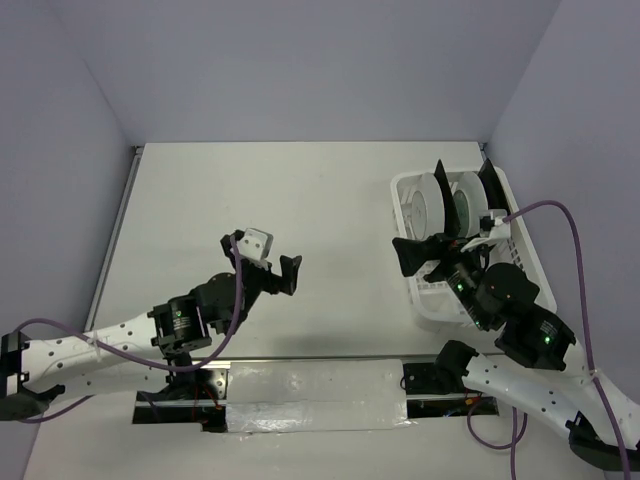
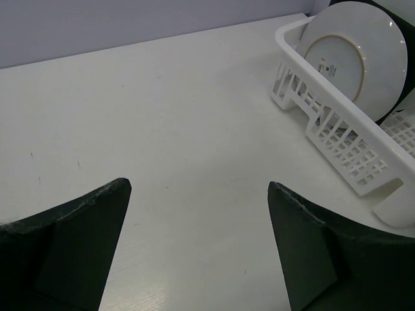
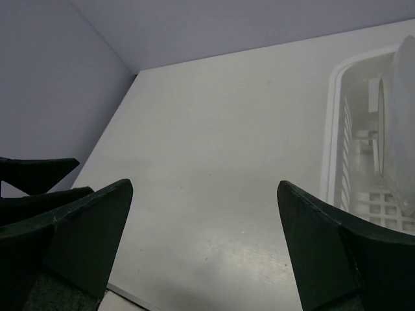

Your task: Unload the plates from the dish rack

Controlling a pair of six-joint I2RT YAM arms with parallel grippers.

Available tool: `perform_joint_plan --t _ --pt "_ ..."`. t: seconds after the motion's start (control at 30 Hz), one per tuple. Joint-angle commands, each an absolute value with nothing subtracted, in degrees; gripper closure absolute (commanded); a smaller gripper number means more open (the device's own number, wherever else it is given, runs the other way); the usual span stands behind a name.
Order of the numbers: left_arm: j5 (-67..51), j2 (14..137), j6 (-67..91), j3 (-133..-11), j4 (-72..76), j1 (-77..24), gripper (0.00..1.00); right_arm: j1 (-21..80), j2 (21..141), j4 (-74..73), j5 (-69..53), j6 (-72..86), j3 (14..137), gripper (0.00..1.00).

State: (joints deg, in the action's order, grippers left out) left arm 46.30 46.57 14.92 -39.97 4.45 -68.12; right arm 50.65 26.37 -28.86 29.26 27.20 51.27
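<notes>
The white dish rack stands at the right of the table. Upright in it are two round plates with pale backs and two black-edged square plates. My right gripper is open and empty, just over the rack's near left wall. My left gripper is open and empty above bare table, well left of the rack. In the left wrist view the open gripper faces bare table, with the rack and a round plate's pale back off to the right. In the right wrist view the gripper is open beside the rack.
The table is white, with lavender walls at the back and both sides. A taped strip runs along the near edge between the arm bases. My left gripper's fingers show at the left of the right wrist view.
</notes>
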Motion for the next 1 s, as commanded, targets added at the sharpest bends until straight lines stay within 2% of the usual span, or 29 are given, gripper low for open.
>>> perform_joint_plan --t 0.0,0.13,0.17,0.27,0.33,0.4,0.47,0.57,0.63,0.8,0.83,0.93,0.97 --pt "47.11 48.07 14.41 -40.86 6.86 -68.29 0.0 50.98 27.06 -28.39 31.9 27.68 50.54 0.0" --pt "46.23 48.25 14.41 -40.96 6.5 -68.29 0.0 50.89 29.09 -26.64 37.33 22.69 50.45 0.0" --pt "46.06 48.08 14.24 -40.87 6.85 -68.29 0.0 50.98 29.96 -22.19 40.49 22.07 50.19 0.01" --pt "47.45 47.55 13.63 -39.99 7.21 -68.29 0.0 50.89 33.46 -2.81 48.05 3.13 49.73 0.07" --pt "48.6 47.11 13.62 -39.73 7.03 -68.29 0.0 47.3 39.86 -0.18 52.8 -9.11 54.03 0.07" --pt "47.47 46.5 13.54 -38.59 8.34 -68.29 0.0 42.3 44.19 -8.04 49.94 -9.16 64.91 0.04" --pt "45.97 46.23 13.62 -37.97 9.49 -68.2 0.01 32.56 49.1 -18.74 40.82 -3.9 74.47 0.04" --pt "44.04 46.49 14.32 -38.23 9.58 -68.12 0.0 19.89 52.54 -24.15 26.86 -0.54 79.17 0.07" --pt "43.6 46.93 14.94 -38.67 9.05 -68.03 0.01 14.97 56.22 -26.35 24.88 -0.53 81.28 0.1" --pt "42.8 48.34 15.47 -38.93 8.96 -68.03 0.01 8.18 61.96 -32.08 9.42 3.68 79.73 0.33" --pt "43.06 48.51 15.47 -39.02 8.53 -68.03 0.0 8.17 61.79 -30.95 8.1 4.82 77.02 0.42" --pt "42.89 49.04 16.08 -39.64 7.56 -68.03 0.01 8.0 59.68 -26.91 4.84 6.94 70.87 0.51" --pt "42.89 49.04 16.08 -39.64 7.65 -68.03 0.01 8.0 59.42 -26.29 3.79 7.12 69.71 0.52"
